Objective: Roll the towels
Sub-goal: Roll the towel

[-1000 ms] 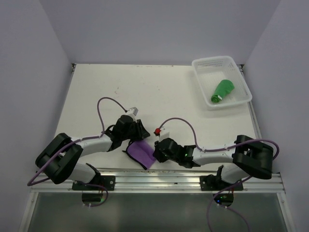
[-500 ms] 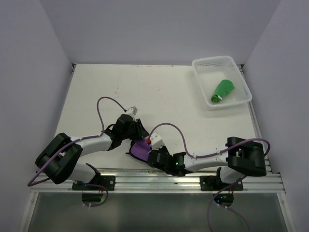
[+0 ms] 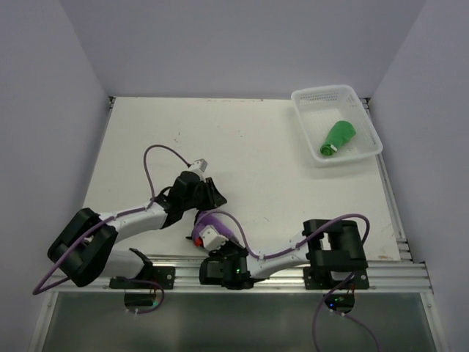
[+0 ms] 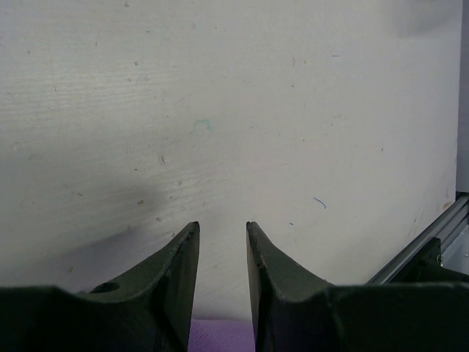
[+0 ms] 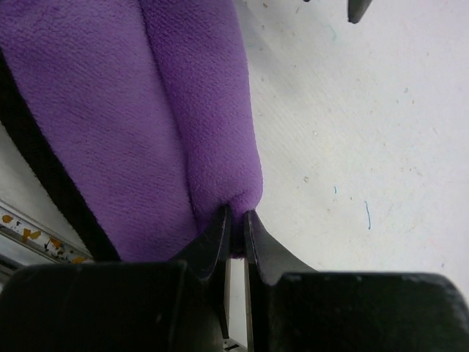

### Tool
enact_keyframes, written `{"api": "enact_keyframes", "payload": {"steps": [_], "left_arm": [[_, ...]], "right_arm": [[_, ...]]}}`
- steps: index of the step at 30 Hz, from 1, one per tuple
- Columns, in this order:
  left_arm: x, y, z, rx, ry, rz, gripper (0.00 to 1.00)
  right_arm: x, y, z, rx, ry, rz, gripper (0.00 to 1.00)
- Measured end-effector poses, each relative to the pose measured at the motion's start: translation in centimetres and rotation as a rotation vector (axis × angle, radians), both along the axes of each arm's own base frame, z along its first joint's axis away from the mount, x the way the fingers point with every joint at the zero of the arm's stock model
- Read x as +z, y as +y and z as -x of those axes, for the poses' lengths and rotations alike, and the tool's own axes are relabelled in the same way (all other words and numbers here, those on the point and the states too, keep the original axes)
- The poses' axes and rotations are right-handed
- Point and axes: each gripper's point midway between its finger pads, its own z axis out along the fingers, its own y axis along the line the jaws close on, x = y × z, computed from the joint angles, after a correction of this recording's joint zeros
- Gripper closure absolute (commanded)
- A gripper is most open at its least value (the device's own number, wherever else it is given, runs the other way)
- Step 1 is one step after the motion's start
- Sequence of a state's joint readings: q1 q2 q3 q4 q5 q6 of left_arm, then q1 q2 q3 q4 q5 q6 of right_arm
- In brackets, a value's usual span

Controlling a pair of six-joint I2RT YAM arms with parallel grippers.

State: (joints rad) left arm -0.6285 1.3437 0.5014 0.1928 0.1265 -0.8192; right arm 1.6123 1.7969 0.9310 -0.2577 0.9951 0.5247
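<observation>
Spreading over most of the top view, the white table [image 3: 220, 132] carries both arms. The left arm [image 3: 139, 215] and the right arm [image 3: 286, 253] bend toward each other near the front edge. The white lattice basket [image 3: 322, 92] stands at the far right corner.

The purple towel [image 5: 146, 110] lies near the front edge between the two wrists, folded over itself, with its black edging [image 5: 51, 183] on one side. The green towel [image 3: 337, 138] lies rolled inside the basket.

The right gripper [image 5: 236, 214] pinches the end of the purple fold tightly. The left gripper [image 4: 222, 227] has its jaws a little apart, with bare table between the tips and purple at their root. Whether they press the cloth cannot be told.
</observation>
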Motion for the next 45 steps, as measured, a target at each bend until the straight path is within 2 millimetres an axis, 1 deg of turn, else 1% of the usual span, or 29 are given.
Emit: {"api": "enact_keyframes", "payload": {"steps": [7, 10, 13, 19, 21, 25, 29, 30, 31, 32, 35, 40, 42, 45], "left_arm": [[2.8, -0.2, 0.1, 0.002, -0.055, 0.065, 0.64], [3.2, 0.1, 0.9, 0.003, -0.059, 0.091, 0.64], [2.6, 0.6, 2.0, 0.005, -0.041, 0.102, 0.64], [-0.1, 1.4, 4.9, -0.001, 0.029, 0.090, 0.65], [-0.8, 1.6, 5.5, -0.001, 0.050, 0.086, 0.65], [-1.5, 1.8, 6.2, 0.009, 0.066, 0.084, 0.65], [-1.9, 1.9, 6.2, 0.020, 0.067, 0.078, 0.66], [-2.2, 1.9, 6.3, 0.023, 0.073, 0.074, 0.66], [-2.4, 2.0, 6.4, 0.027, 0.072, 0.071, 0.66], [-2.6, 2.1, 6.5, 0.031, 0.074, 0.072, 0.66], [-2.9, 2.2, 6.9, 0.043, 0.074, 0.088, 0.66], [-3.0, 2.4, 7.0, 0.066, 0.066, 0.117, 0.66], [-3.0, 2.5, 7.0, 0.077, 0.066, 0.125, 0.66], [-3.0, 2.5, 6.9, 0.083, 0.063, 0.131, 0.66]], "right_arm": [[-0.2, 0.9, 0.3, -0.001, -0.097, 0.149, 1.00], [-0.4, 1.1, 0.7, 0.011, -0.125, 0.187, 1.00], [-0.5, 1.3, 1.0, 0.021, -0.150, 0.221, 1.00], [-0.5, 1.4, 1.1, 0.026, -0.159, 0.236, 1.00], [-0.5, 1.4, 1.1, 0.027, -0.159, 0.236, 1.00], [-0.5, 1.4, 1.1, 0.028, -0.159, 0.237, 1.00], [-0.6, 1.4, 1.1, 0.028, -0.157, 0.236, 1.00], [-0.6, 1.4, 1.1, 0.028, -0.156, 0.235, 0.99], [-0.5, 1.3, 1.1, 0.028, -0.154, 0.231, 0.95], [-0.5, 1.3, 1.2, 0.027, -0.148, 0.223, 0.88], [-0.1, 1.0, 1.3, 0.025, -0.114, 0.184, 0.77], [1.5, 0.8, 1.4, 0.011, -0.049, 0.089, 0.71], [2.5, 0.8, 1.4, 0.010, -0.029, 0.052, 0.70], [4.6, 1.0, 1.5, 0.013, 0.000, -0.028, 0.67]]}}
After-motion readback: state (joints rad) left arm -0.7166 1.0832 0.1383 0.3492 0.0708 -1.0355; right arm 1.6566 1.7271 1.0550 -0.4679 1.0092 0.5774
